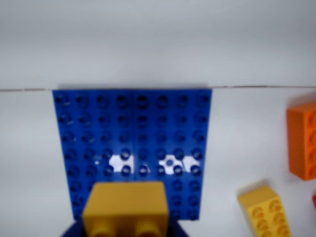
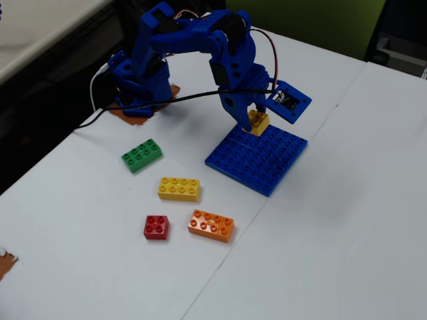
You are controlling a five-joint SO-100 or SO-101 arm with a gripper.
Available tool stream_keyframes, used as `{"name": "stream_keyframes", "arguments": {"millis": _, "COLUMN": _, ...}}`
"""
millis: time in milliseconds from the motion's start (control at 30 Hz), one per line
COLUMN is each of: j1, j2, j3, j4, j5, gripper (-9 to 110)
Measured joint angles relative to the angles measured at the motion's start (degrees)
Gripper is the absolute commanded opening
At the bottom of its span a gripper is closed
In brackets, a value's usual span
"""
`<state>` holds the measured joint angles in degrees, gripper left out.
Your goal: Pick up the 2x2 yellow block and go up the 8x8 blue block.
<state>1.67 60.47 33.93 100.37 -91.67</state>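
We find the gripper [image 2: 255, 120] closed on the 2x2 yellow block [image 2: 259, 123], held over the near-arm edge of the 8x8 blue block [image 2: 257, 158] in the fixed view — whether the brick touches the studs, we cannot tell. In the wrist view the brick [image 1: 126, 200] sits low in frame with the baseplate [image 1: 133, 128] spread ahead of it, so the plate lies directly below and forward. The brick is square, with no long axis; its sides run roughly parallel to the plate's edges. Its studs appear upward in the fixed view.

White table [image 2: 347, 220] under even light, green wall [image 2: 313, 23] behind
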Motion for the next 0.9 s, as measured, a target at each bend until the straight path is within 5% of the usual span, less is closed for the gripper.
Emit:
{"name": "stream_keyframes", "arguments": {"millis": 467, "j1": 0.18, "j2": 0.00, "j3": 0.35, "j4": 0.00, "j5": -1.05, "gripper": 1}}
{"name": "stream_keyframes", "arguments": {"millis": 900, "j1": 8.26, "j2": 10.55, "j3": 15.21, "j4": 0.00, "j5": -13.36, "gripper": 1}}
